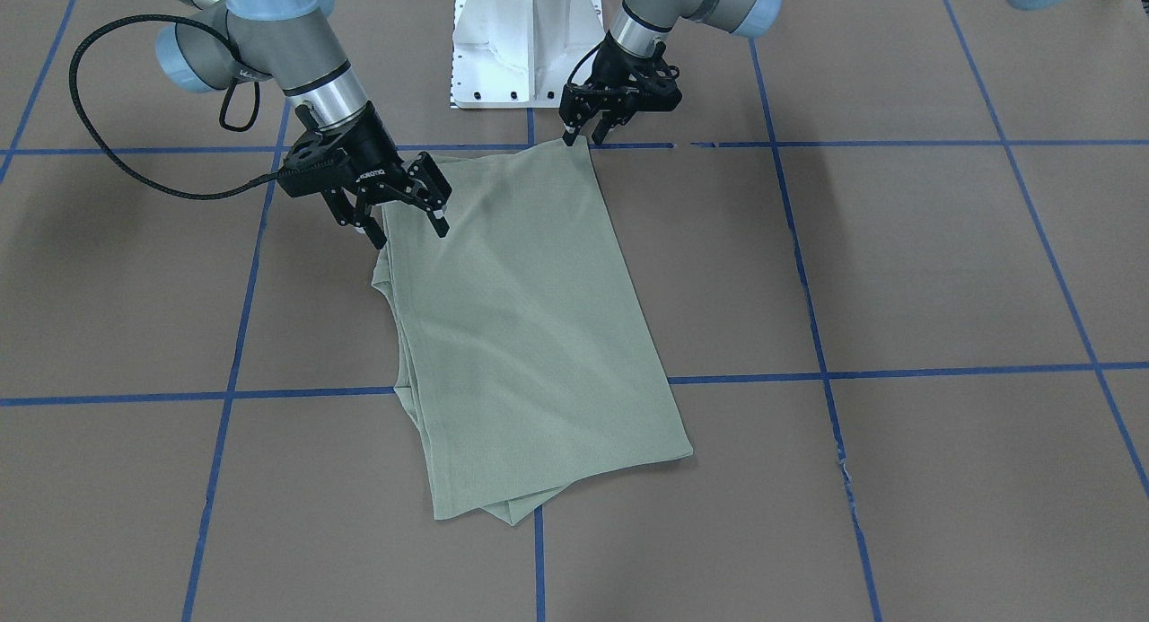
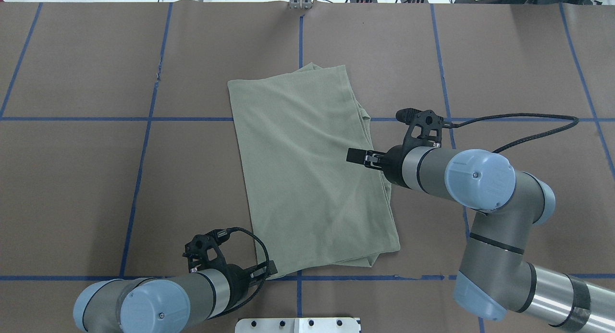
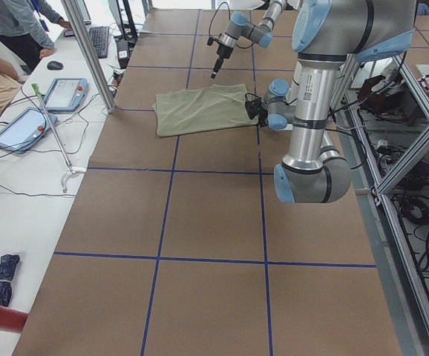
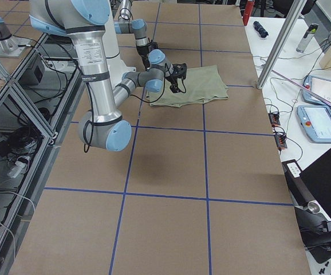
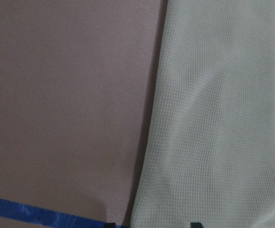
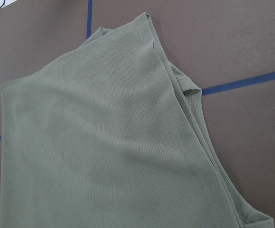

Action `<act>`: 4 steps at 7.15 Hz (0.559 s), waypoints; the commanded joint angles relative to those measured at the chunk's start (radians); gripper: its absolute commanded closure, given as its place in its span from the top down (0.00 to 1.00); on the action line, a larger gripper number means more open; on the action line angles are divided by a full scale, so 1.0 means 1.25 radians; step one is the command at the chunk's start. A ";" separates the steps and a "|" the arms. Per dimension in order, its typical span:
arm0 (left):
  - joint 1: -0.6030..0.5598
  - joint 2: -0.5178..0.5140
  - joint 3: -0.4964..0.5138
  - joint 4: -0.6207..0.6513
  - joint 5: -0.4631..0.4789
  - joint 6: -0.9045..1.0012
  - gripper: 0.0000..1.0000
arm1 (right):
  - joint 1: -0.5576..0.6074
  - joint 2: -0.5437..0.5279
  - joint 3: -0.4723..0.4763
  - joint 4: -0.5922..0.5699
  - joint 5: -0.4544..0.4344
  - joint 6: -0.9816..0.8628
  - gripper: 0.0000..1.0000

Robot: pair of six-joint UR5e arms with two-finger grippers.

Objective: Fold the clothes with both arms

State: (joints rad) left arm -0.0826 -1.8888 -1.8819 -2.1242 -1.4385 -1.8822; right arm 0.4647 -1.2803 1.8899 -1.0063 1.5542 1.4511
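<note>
In the middle of the brown table [image 2: 96,179] the shirt [image 2: 307,169] lies flat. It is folded into a long panel that slants slightly, running from the robot's side to the far side, and stacked layers show along its right edge.

The left gripper [image 1: 583,135] is down low at the near left corner. Its fingers are part-way open and straddle the cloth's edge, one over the table and one over the fabric — nothing is pinched, as far as the wrist view shows.

The right gripper [image 1: 411,234] hovers above the right edge, toward the near end, with its jaws spread wide and empty.

With one claw posted on each side of the near end, I judge the aim is to seize that end evenly and carry it over to the far end, halving the panel. The loose layers on the right could slip apart unless all of them are caught.
</note>
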 commanded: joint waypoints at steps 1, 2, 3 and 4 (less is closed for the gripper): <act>0.001 -0.002 0.007 0.001 0.001 0.004 0.61 | 0.000 0.000 0.000 0.000 0.001 0.000 1.00; 0.001 -0.003 0.008 0.000 0.001 0.005 0.61 | 0.000 0.000 0.000 0.000 0.000 0.000 1.00; 0.001 -0.003 0.010 0.001 0.001 0.006 0.61 | 0.000 0.000 0.000 0.000 0.000 0.000 1.00; 0.001 -0.007 0.010 0.001 0.001 0.006 0.61 | 0.000 0.000 0.000 0.000 0.000 0.000 1.00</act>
State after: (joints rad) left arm -0.0813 -1.8940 -1.8709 -2.1234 -1.4374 -1.8753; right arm 0.4648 -1.2808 1.8899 -1.0063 1.5541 1.4512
